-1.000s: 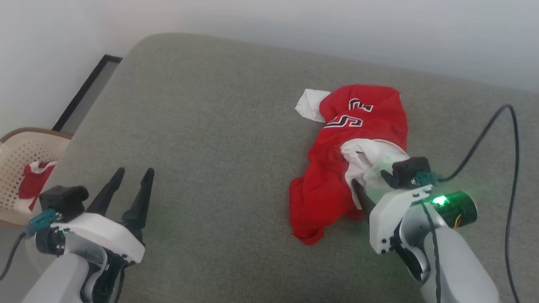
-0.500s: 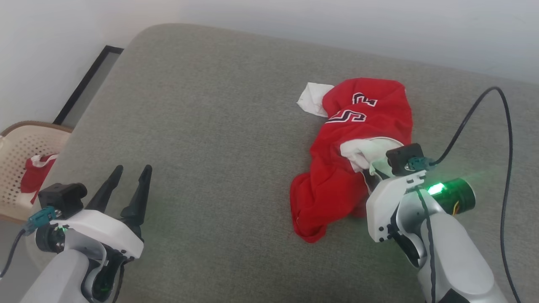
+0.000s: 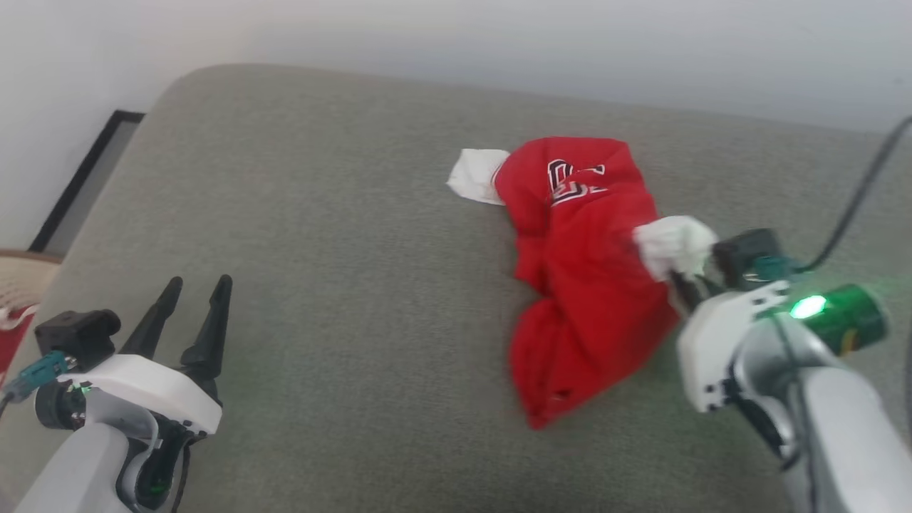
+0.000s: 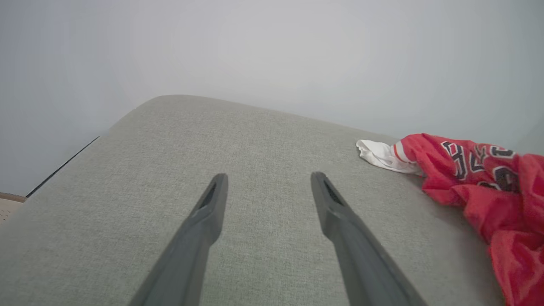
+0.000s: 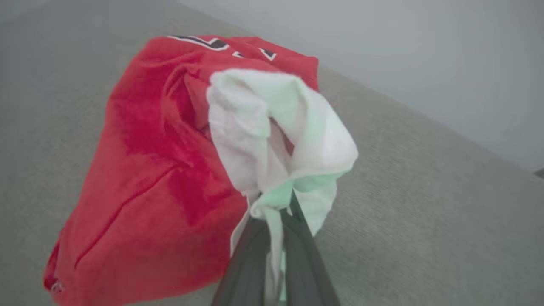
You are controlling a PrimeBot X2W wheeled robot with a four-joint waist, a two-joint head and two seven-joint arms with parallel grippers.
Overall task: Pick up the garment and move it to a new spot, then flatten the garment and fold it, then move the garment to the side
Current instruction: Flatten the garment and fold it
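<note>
Head view: the crumpled bright red jersey shirt with white sleeves [image 3: 584, 285] is being supported by the right part of the grey upholstered surface [image 3: 320, 214], apparently being readied for lifting to a new spot. One white sleeve [image 5: 272, 127] is being pinched between the pressed-together fingers of the right end effector [image 5: 280, 212]. The left end effector [image 3: 199, 281] is being held spread wide and empty.

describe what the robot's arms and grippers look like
Pale grey arms, white wrist housings. The left gripper and right gripper each have two long tapered dark fingers and a black camera block with a teal plug. A black cable and green light sit at the right wrist.
</note>
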